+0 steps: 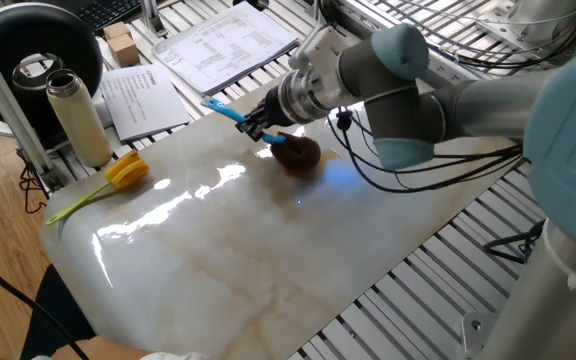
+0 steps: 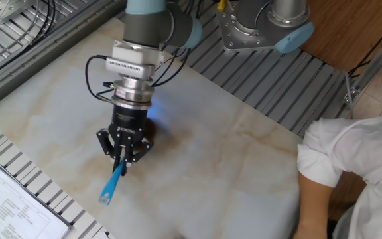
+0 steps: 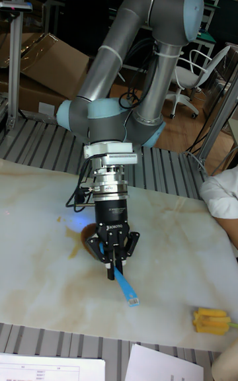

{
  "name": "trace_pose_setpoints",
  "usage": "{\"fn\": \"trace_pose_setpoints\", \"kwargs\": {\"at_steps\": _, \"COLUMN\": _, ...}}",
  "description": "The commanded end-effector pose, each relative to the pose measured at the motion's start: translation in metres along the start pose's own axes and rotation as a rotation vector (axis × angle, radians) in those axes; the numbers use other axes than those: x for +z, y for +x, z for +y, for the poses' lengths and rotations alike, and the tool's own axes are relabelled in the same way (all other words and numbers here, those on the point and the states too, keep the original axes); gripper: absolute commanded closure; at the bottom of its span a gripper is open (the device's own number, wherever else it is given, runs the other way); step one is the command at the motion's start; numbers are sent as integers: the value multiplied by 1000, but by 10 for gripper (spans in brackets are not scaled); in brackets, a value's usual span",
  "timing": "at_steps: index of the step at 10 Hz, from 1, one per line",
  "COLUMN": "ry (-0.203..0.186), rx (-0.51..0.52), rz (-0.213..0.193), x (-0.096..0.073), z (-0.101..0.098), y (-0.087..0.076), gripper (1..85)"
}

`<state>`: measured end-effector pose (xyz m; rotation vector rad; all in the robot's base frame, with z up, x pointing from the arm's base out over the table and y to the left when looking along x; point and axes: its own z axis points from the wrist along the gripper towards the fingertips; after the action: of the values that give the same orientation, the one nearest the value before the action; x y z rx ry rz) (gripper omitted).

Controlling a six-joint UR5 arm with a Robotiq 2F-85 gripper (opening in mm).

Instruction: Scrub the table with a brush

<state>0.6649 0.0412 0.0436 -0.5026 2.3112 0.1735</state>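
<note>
Scrubbing is judged to be in hand: in one fixed view the claw (image 1: 259, 127) is clamped on the blue handle of the brush (image 1: 295, 152), whose brown head is pressed to the table (image 1: 238, 260) just beyond the fingertips. Steady downward pressure should be kept over the stain.

From the other fixed view the handle juts out ahead of the claw (image 2: 123, 161); the head is hidden behind it.

The claw (image 3: 112, 256) is seen aslant, so the wrist is best held at that tilt.

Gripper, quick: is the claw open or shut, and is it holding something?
Gripper: shut on the brush, gripping its blue handle, brown head down on the table.
</note>
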Motion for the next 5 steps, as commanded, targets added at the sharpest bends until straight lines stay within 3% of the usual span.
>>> {"fn": "trace_pose_setpoints", "kwargs": {"at_steps": 1, "ry": -28, "rx": -38, "rz": -5, "x": -17, "z": -27, "y": 17, "gripper": 843}}
{"fn": "trace_pose_setpoints", "kwargs": {"at_steps": 5, "ry": -103, "rx": -122, "rz": -9, "x": -44, "z": -63, "y": 66, "gripper": 843}}
